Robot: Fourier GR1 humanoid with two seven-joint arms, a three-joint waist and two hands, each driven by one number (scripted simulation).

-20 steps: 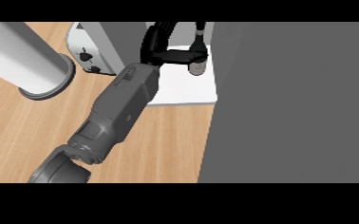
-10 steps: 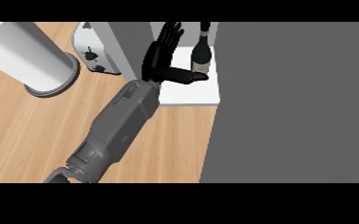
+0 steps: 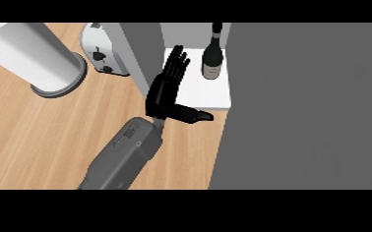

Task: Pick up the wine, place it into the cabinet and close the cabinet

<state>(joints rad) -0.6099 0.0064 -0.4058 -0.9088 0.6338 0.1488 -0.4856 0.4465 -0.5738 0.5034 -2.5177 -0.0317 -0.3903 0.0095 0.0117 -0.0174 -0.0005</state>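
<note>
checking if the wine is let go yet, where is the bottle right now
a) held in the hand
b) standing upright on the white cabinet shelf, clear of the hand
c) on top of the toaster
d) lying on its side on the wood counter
b: the wine bottle stands upright on the white shelf, and the left hand is open beside it with a gap between them.

Left forearm (image 3: 123, 157) was matte grey and blocky, a small raised panel near its wrist, left hand (image 3: 163, 91) was glossy black, slim fingers, thick thumb.
</note>
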